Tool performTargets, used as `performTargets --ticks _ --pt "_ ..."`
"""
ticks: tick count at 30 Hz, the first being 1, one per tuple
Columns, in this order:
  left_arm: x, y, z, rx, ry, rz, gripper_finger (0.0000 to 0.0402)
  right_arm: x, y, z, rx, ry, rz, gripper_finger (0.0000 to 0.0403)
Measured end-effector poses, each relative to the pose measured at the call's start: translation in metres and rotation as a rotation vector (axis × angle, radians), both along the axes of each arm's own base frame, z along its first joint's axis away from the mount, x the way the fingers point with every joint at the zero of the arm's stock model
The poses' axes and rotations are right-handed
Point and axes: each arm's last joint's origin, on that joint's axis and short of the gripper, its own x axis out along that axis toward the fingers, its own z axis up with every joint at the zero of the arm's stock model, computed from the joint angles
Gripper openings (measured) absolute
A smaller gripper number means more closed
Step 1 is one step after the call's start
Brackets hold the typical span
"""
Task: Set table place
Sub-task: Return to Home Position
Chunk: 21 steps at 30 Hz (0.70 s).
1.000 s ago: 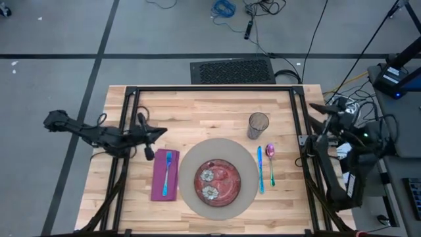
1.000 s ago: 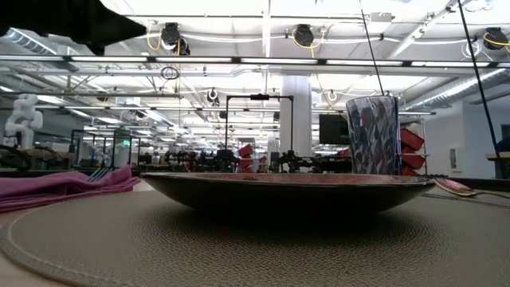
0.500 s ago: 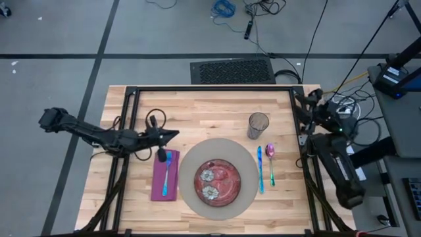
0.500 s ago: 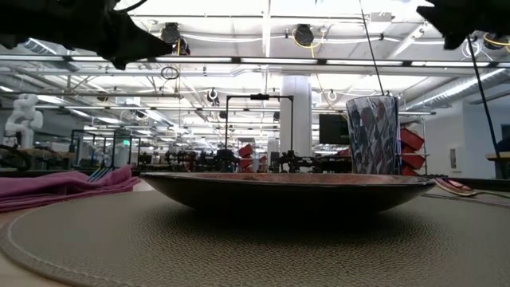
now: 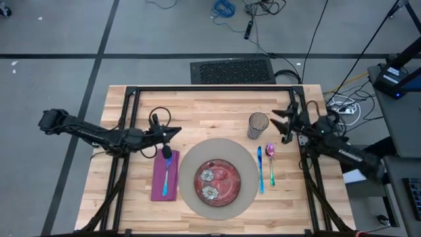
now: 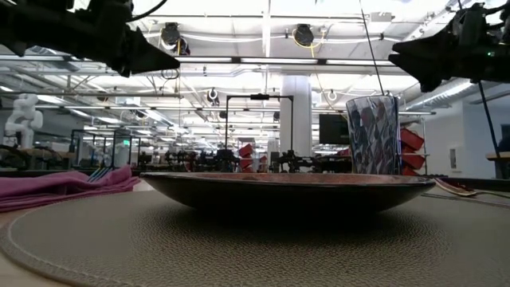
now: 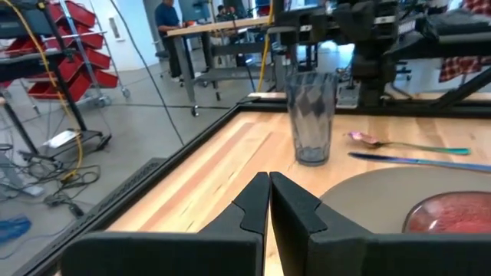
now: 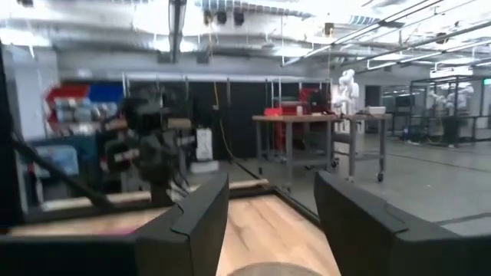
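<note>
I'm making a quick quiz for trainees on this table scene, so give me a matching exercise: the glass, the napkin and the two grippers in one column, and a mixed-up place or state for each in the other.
1. glass
2. napkin
3. left gripper
4. right gripper

A. open, in the air close beside the glass
B. flat on the table beside the mat, fork on it
C. shut, in the air by the napkin's far end
D. upright on bare wood just off the mat's rim

Pairs: 1-D, 2-B, 3-C, 4-A
</note>
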Motion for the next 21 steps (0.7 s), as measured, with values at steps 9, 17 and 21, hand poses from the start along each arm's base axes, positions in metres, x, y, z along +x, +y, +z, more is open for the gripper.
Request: performTargets --ticks 9,17,21 --pt "0.008 0.012 -0.002 0.032 -0.014 0.067 0.0000 0.014 0.016 -0.011 -0.118 0.175 -0.112 0.0180" --pt "0.024 0.034 -0.005 0.073 -0.087 0.043 0.0000 0.016 0.015 -0.018 -0.133 0.260 -0.129 0.0180" --pt "0.029 0.048 -0.005 0.137 -0.136 0.077 0.0000 0.015 0.013 -0.012 -0.166 0.223 -0.180 0.0180"
